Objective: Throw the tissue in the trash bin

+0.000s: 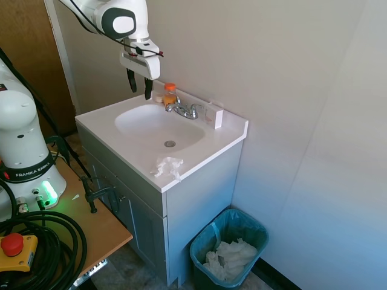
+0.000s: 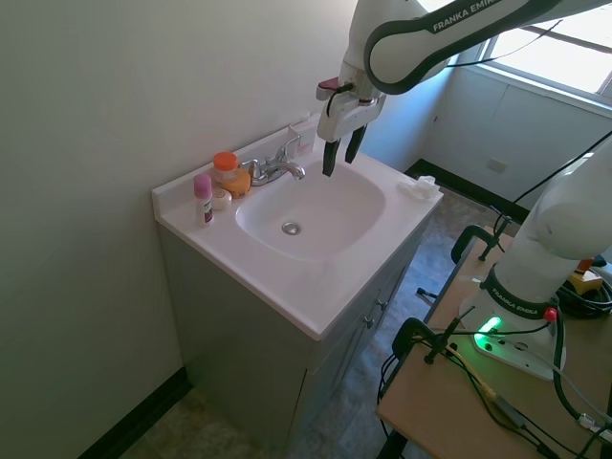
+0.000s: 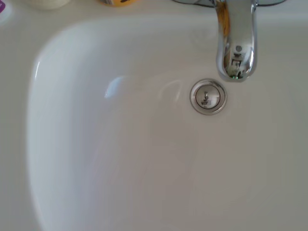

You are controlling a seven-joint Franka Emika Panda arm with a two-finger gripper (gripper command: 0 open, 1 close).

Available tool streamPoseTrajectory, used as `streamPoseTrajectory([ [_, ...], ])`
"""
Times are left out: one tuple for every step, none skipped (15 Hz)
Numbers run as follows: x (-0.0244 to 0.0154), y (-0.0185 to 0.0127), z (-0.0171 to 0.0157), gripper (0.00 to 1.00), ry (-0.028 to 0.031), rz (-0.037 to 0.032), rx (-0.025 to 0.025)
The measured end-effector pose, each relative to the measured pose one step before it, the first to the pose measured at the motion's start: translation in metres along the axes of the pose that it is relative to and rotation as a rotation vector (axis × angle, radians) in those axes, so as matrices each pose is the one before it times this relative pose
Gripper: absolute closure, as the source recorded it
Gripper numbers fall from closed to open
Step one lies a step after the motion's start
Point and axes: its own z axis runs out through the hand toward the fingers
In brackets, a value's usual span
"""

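A white counter (image 1: 225, 140) tops a grey cabinet (image 1: 199, 199), with an oval sink (image 1: 158, 124) sunk into it and a round metal drain (image 3: 208, 96) at the bottom of the basin. Behind the basin stands a chrome faucet (image 1: 184, 109), and beside it an orange-capped bottle (image 2: 228, 172), a small pink-capped tube (image 2: 203, 196) and a little white pot (image 2: 221, 198) (all crowded at one back corner). A white rectangular block (image 1: 217, 118) rests on the faucet's other side, against the wall.

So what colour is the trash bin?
Teal-green trash bin, with a clear liner; first exterior view shows it best.
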Motion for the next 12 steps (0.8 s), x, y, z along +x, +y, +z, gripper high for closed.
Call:
streamPoseTrajectory([
  [0.00001,-0.00002,0.00035,0.0,0.00042,0.00123,-0.00149],
  [0.00018,0.00001,-0.00006,0.0,0.00579,0.00406,-0.00511],
  [0.00251,0.00113,-0.00136,0.0,0.01281,0.01256,-0.00401],
  [0.00654,0.00346,-0.00335,0.0,0.02175,0.02729,-0.00062],
  [0.01083,0.007,-0.00467,0.0,0.01813,0.03181,0.00677],
  [0.01385,0.01132,-0.00513,0.0,0.01184,0.03676,0.00705],
  [0.01674,0.01497,-0.00565,0.0,0.01829,0.03915,0.00233],
  [0.02024,0.0181,-0.00463,0.0,0.02313,0.04443,-0.00069],
  [0.01843,0.01699,-0.00201,0.0,0.01859,0.03964,-0.00638],
  [0.01651,0.01607,0.00085,0.0,0.01562,0.03248,-0.01483],
  [0.01606,0.01788,0.00303,0.0,0.01387,0.0307,-0.02183],
  [0.01216,0.01612,0.00508,0.0,0.00894,0.0241,-0.02365],
])
